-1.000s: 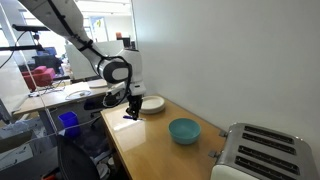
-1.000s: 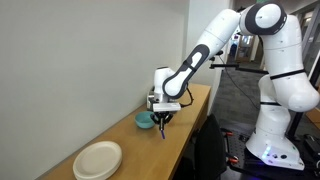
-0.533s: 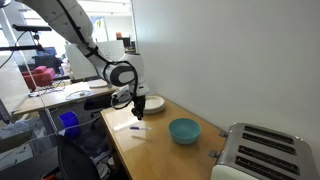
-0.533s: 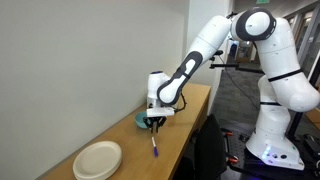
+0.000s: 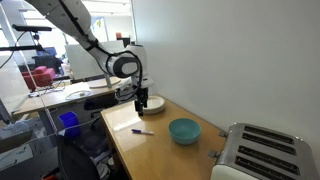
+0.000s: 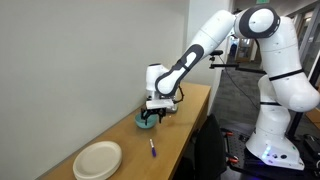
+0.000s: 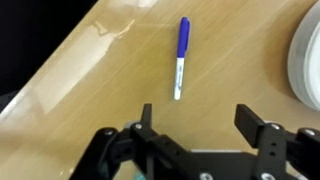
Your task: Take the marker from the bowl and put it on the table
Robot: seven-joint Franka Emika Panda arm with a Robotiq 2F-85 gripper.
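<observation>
A marker with a blue cap and white barrel lies flat on the wooden table, also visible as a small dark stroke in both exterior views. The teal bowl stands on the table; in an exterior view the bowl is partly behind the gripper. My gripper hangs above the table, open, with nothing between its fingers. It has lifted clear of the marker.
A white plate sits at one end of the table, its rim at the right of the wrist view. A silver toaster stands at the other end. A wall runs along the table's back edge.
The gripper held the marker low over the table, then opened and let it go. The marker now lies on the table and the gripper has risen away from it.
</observation>
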